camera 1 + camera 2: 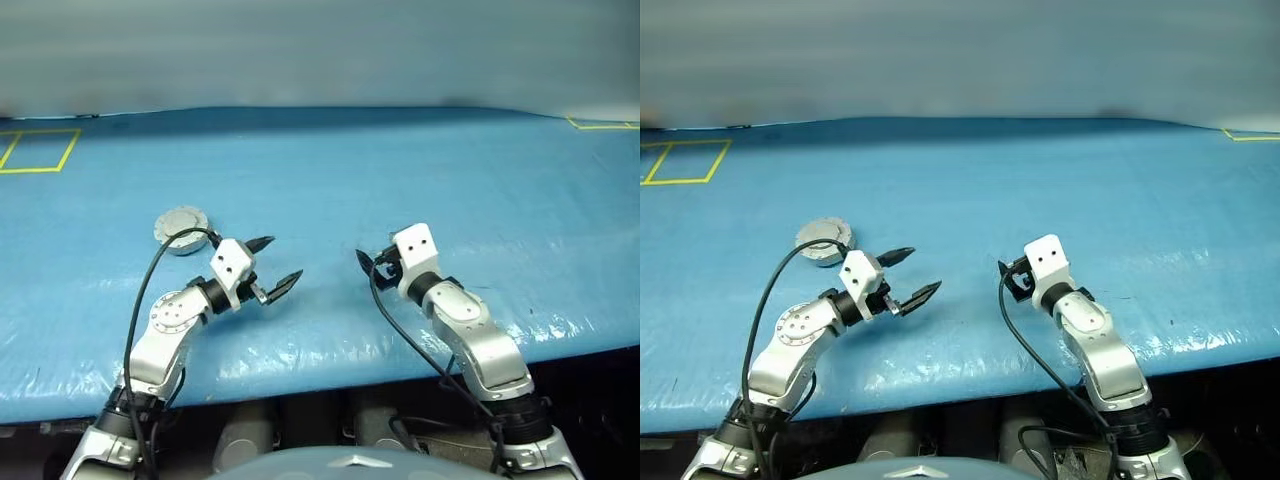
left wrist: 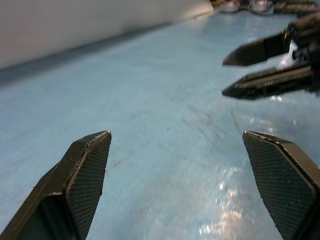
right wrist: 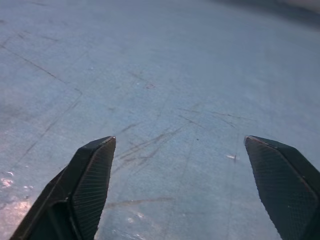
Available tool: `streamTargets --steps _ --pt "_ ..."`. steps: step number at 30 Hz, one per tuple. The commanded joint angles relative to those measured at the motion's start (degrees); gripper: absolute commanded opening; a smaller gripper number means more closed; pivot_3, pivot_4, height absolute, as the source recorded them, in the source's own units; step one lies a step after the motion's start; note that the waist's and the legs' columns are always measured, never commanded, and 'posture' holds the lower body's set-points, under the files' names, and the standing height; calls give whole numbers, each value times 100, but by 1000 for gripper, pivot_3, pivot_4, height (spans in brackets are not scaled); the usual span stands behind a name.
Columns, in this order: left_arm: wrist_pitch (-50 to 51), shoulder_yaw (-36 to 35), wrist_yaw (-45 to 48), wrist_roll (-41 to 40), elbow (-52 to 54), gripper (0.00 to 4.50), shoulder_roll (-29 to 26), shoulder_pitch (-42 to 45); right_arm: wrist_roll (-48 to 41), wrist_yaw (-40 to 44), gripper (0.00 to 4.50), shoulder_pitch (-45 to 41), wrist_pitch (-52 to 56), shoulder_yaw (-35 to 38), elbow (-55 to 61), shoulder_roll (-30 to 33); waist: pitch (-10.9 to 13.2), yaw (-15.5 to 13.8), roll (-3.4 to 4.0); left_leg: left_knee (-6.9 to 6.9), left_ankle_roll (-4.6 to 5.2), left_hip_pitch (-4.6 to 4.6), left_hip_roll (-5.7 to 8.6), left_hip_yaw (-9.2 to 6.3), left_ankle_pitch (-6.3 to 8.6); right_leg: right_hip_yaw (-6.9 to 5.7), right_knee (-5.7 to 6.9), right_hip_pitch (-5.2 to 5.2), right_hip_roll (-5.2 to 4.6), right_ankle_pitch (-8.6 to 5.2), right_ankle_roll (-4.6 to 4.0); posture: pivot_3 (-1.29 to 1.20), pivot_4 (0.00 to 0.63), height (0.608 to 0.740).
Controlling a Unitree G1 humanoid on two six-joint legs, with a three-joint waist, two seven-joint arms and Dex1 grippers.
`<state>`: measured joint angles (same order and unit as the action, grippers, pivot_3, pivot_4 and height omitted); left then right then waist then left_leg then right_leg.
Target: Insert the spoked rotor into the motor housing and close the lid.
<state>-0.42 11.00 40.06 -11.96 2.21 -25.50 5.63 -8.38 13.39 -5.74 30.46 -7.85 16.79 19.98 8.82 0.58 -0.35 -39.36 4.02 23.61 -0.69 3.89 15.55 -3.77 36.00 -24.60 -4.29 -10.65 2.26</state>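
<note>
Lying flat, lid [image 1: 181, 229] closed, plain face up.

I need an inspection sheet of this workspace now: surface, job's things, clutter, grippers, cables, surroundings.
Surface: blue table, shiny, scuffed, with yellow taped outlines at its far corners.
Job's things: housing with grey lid closed on top, beyond the left arm; rotor not seen.
Clutter: nothing seen.
Grippers: left gripper open, empty; right gripper open, empty; both above the table.
Cables: black cable along each arm.
Surroundings: pale wall behind the table.
</note>
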Motion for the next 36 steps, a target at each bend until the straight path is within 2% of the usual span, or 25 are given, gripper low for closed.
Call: streamTargets --steps 1,14,19,31,36 --pt "-241 4 149 89 3 4500 33 96 -83 119 4471 46 20 140 322 -42 0 -3 0 0 0 2 0 0 0 1 0 -2 -1 0 -1 0 150 740" --pt "-414 -201 95 106 -233 4500 251 275 226 138 4471 -45 211 7 397 -78 0 -12 0 -2 6 5 5 1 3 -1 -3 -1 -8 3 2 0 150 740" --pt "-419 -180 -5 347 -432 4500 299 420 312 143 4471 -25 224 13 443 -123 0 -13 -1 -3 7 4 6 1 3 -1 -3 1 -7 4 4 0 150 740" --pt "-402 -218 13 308 -405 4500 385 444 405 190 4471 -44 169 82 412 -154 0 -12 -1 -6 5 5 6 1 2 0 -3 2 -8 7 7 0 150 740" --pt "-400 -227 25 320 -334 4500 345 433 455 297 4471 -151 145 -125 335 -177 0 -10 -1 -7 8 4 6 1 3 0 -2 2 -7 6 7 0 150 740"
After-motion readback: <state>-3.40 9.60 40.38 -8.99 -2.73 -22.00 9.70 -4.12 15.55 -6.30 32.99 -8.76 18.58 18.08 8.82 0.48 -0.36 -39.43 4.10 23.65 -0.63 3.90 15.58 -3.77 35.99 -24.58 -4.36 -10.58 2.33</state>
